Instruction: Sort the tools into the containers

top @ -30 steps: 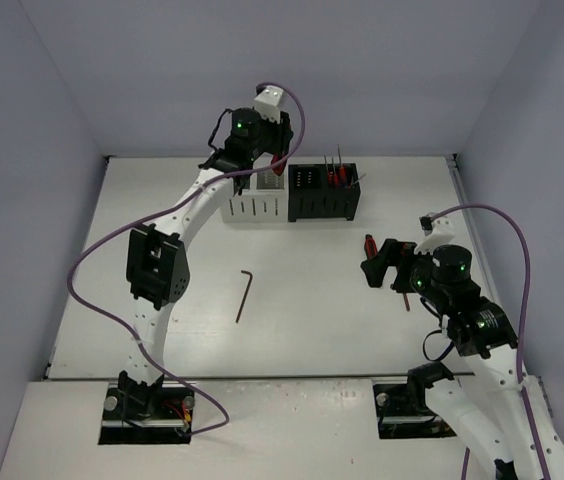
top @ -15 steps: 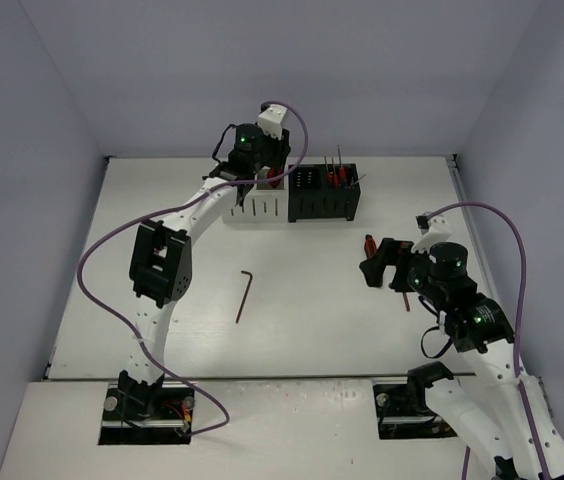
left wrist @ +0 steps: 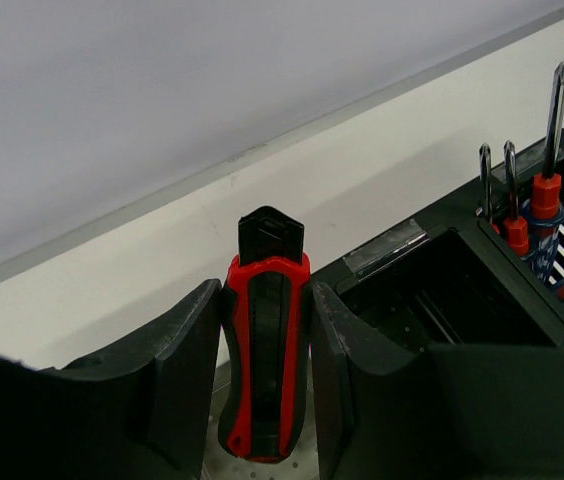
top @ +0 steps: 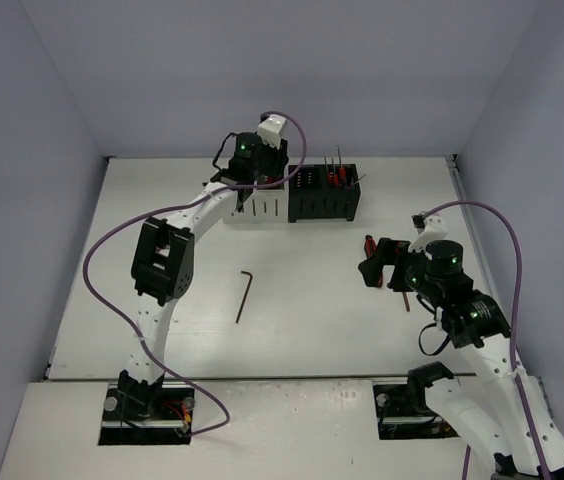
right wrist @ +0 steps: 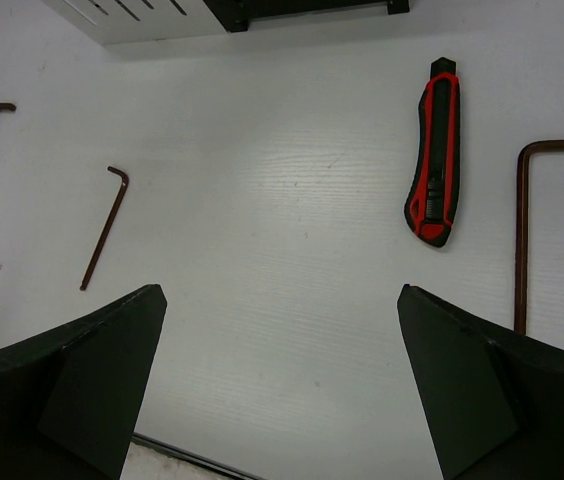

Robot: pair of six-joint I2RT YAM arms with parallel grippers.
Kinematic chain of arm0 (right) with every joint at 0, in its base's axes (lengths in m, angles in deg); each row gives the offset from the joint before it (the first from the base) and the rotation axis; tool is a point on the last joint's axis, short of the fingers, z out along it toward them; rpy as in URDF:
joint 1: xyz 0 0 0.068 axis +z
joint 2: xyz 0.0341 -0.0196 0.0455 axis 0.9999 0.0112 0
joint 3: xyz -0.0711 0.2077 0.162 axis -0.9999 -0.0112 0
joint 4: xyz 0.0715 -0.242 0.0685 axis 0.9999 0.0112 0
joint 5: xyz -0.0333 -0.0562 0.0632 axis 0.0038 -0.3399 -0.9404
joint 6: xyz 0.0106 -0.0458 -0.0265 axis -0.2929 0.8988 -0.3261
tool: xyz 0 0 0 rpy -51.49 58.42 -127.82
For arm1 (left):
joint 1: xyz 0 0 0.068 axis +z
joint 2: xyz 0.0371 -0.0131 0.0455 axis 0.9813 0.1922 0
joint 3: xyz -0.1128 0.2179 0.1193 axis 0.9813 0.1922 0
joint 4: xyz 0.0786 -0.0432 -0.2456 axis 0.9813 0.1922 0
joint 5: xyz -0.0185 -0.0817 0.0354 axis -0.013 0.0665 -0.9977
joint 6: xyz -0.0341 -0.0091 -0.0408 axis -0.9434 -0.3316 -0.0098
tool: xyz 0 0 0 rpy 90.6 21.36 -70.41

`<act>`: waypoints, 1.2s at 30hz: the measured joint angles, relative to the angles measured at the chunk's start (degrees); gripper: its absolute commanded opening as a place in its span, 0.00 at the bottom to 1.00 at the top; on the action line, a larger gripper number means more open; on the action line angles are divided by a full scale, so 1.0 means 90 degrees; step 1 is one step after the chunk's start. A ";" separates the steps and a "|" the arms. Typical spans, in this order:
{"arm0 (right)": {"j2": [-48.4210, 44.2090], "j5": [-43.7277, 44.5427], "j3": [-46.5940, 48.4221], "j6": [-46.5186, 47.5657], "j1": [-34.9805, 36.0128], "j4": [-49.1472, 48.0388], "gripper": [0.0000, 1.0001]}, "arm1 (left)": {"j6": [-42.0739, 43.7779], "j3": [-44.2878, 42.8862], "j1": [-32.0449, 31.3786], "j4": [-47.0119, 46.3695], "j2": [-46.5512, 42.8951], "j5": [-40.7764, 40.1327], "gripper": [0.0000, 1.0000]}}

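White table (top: 312, 290), lilac walls (top: 262, 60). Near the far edge the white box (top: 257, 210) touched the black box (top: 322, 203), whose right compartment held upright screwdrivers (left wrist: 547, 190). The left gripper (left wrist: 265, 400) clamped a red-black knife (left wrist: 267, 330) over the white box; the right gripper (right wrist: 277, 390) gaped above a second knife (right wrist: 434, 160) and hex keys (right wrist: 105, 225).

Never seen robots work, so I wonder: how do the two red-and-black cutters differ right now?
The held cutter is clamped in the left hand, beside the black box; the loose cutter lies flat on the table, untouched, before the open right hand. Both share a red-and-black body.
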 measured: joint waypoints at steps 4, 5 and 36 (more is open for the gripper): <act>0.0022 0.0000 -0.0107 -0.0003 0.0000 0.0018 1.00 | -0.0032 0.0138 0.0008 -0.0057 0.0001 0.0056 0.45; 0.0032 0.0000 -0.0124 -0.0004 0.0000 0.0024 1.00 | -0.0045 0.0164 0.0009 -0.0058 0.0001 0.0060 0.47; 0.3880 0.1230 0.0842 -0.0333 -0.0014 -0.0041 1.00 | -0.1090 0.0699 0.0066 0.2542 -0.3557 -0.0229 0.81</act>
